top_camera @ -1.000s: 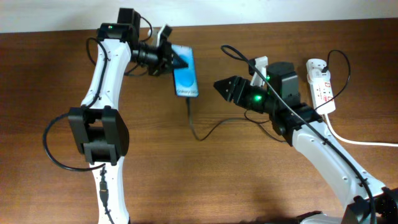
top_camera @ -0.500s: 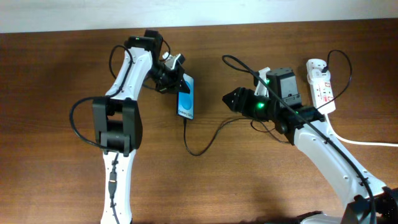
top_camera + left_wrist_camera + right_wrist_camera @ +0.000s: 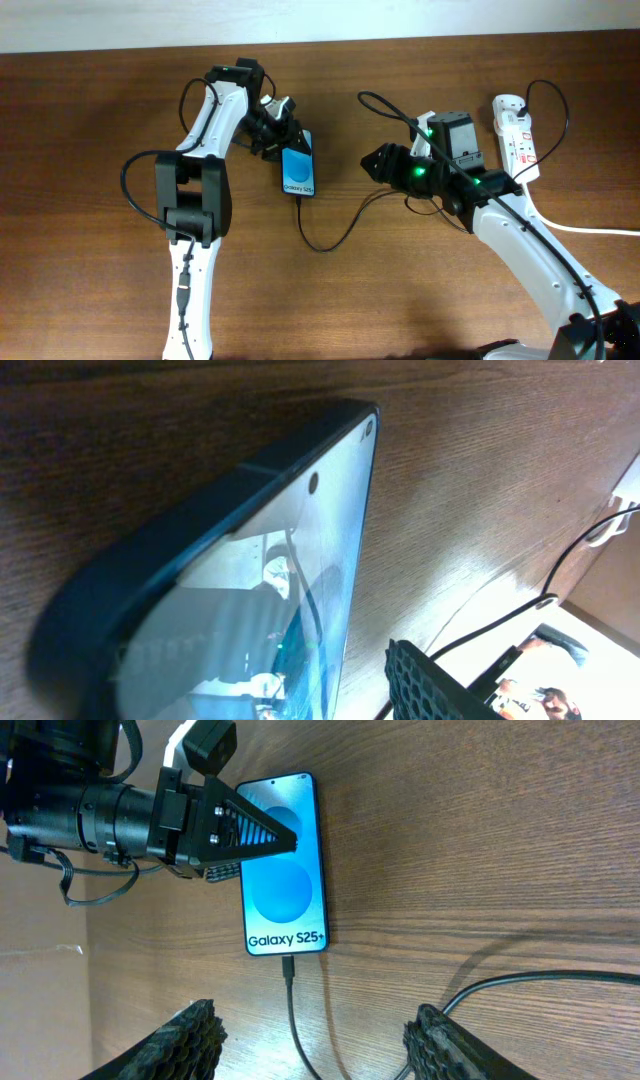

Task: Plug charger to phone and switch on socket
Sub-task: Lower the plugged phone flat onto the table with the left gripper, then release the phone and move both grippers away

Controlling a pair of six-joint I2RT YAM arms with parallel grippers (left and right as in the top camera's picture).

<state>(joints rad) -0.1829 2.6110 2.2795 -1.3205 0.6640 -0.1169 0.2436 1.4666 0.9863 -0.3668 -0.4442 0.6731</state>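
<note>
The phone (image 3: 299, 176) lies on the table with its blue screen up and shows in the right wrist view (image 3: 288, 880). The charger cable (image 3: 322, 246) has its black tip in the phone's lower end (image 3: 288, 966). It loops right, under my right arm. My left gripper (image 3: 283, 141) is at the phone's upper left corner. One finger (image 3: 255, 832) is over the screen, and wood shows between finger (image 3: 432, 682) and phone (image 3: 290, 560). My right gripper (image 3: 373, 161) is open and empty above the cable (image 3: 310, 1042). The white socket (image 3: 517, 135) lies at the far right.
A thick white cord (image 3: 590, 229) runs from the socket off the right edge. A black cable arcs over the socket's top end (image 3: 548, 95). My right arm's body (image 3: 455, 140) stands between phone and socket.
The left arm swung in and lowered the phone, then laid it flat on the table. The right gripper shifted slightly right, then held still.
</note>
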